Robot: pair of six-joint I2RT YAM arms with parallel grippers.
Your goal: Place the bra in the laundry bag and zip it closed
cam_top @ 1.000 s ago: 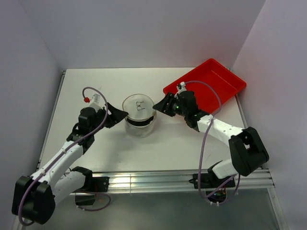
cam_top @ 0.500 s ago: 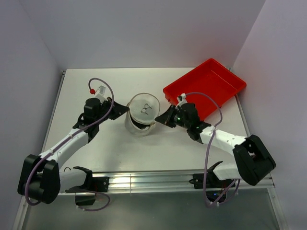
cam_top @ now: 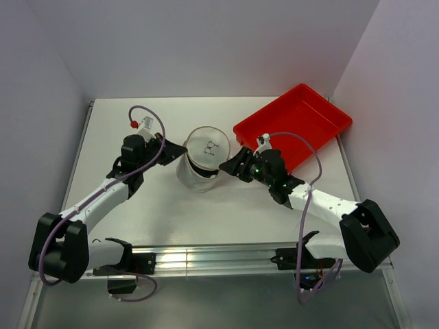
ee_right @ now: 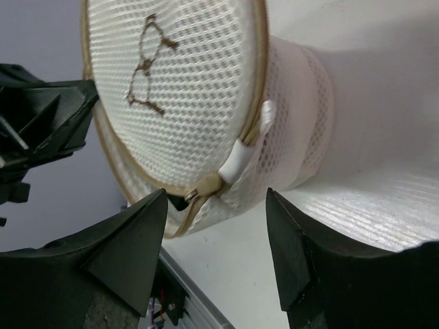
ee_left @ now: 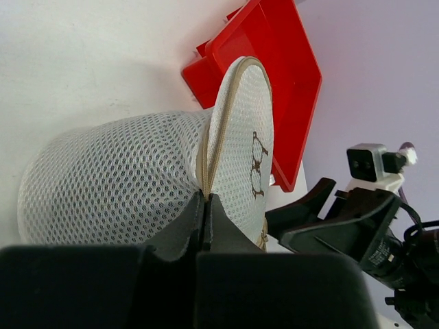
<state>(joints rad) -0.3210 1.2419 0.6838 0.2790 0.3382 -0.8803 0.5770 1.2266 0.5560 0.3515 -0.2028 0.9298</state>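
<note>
The laundry bag (cam_top: 199, 171) sits near the middle of the table (cam_top: 137, 205), tipped so that its round lid (cam_top: 208, 147) with the dark mark faces about 2 o'clock, toward the red tray (cam_top: 295, 120). At the bag's 10 o'clock the left gripper (cam_top: 180, 149) has its fingers pressed together on the tan zip rim (ee_left: 206, 168). At the bag's 3 o'clock the right gripper (cam_top: 232, 163) is spread wide, with the zip slider (ee_right: 206, 185) and its white pull tab (ee_right: 236, 161) in the gap, the slider just beside one fingertip
</note>
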